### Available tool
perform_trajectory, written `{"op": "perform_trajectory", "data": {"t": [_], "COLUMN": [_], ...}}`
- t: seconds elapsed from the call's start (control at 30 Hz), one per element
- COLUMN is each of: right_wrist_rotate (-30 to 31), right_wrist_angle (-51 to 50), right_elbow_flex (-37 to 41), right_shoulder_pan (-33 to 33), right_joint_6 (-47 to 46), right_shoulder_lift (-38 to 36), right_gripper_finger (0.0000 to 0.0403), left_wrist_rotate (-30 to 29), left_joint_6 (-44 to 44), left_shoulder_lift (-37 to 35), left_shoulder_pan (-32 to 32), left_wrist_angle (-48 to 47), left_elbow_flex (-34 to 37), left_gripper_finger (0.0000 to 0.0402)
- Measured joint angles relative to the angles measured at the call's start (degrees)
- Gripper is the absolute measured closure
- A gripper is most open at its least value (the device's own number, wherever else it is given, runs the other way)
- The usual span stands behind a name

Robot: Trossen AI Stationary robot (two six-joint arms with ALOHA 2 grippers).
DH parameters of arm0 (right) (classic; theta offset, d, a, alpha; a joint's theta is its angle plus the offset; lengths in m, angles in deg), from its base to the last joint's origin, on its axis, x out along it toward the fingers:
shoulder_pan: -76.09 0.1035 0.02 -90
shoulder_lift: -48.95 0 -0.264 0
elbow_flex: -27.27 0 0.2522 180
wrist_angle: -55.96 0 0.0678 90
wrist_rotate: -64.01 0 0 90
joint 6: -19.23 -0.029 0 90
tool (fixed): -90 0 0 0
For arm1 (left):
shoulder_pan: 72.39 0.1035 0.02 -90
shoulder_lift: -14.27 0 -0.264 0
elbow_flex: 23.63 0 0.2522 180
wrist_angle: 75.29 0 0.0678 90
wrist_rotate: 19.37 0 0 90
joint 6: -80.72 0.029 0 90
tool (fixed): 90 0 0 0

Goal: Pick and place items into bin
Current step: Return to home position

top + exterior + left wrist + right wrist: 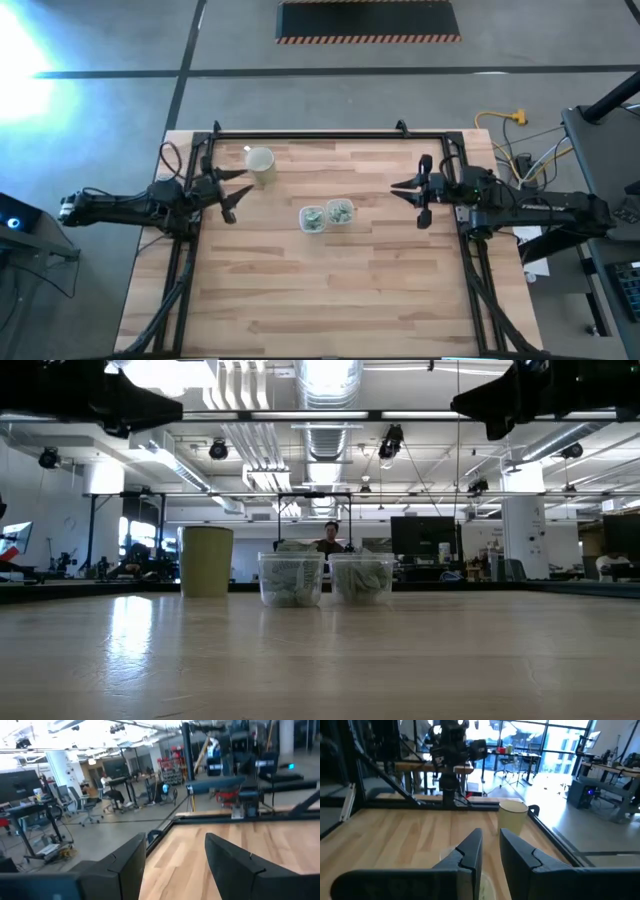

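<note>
hovering at opposite edges of the table (330,290), my left pincer (232,195) is about half open and my right pincer (412,198) parted a little, both empty. the items (313,219) lie inside the two clear bins (362,557) at centre, so i judge nothing is left to grasp.

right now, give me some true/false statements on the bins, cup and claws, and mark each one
1. The two clear bins stand side by side near the middle of the table. True.
2. The beige cup lies on its side. False: it stands upright, apart from the bins.
3. Both bins hold green-and-white packets. True.
4. The left claw grips a packet. False: it is open and empty, at the table's left edge.
5. The right claw hangs over the bins. False: it is open, at the table's right side.
</note>
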Motion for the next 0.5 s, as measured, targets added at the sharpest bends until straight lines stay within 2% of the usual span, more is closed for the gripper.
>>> {"op": "perform_trajectory", "data": {"t": [0.17, 0.4, 0.5], "right_wrist_rotate": [-0.9, -2.9, -3.0], "right_wrist_angle": [5.6, 8.6, 9.9], "right_elbow_flex": [5.4, 12.7, 14.7], "right_shoulder_pan": [0.0, 0.0, 0.0], "right_joint_6": [-1.8, -1.6, -2.3], "right_shoulder_lift": [-2.1, -7.4, -11.9], "right_gripper_finger": [0.0346, 0.0346, 0.0346], "left_wrist_rotate": [0.0, 1.7, 2.3], "left_joint_6": [-3.0, -5.8, -7.3], "left_shoulder_lift": [-6.8, -17.1, -16.6], "left_shoulder_pan": [0.0, 0.0, 0.0], "left_wrist_angle": [0.2, -6.7, -8.3], "left_elbow_flex": [5.1, 9.2, 9.4], "left_gripper_finger": [0.0214, 0.0214, 0.0214]}}
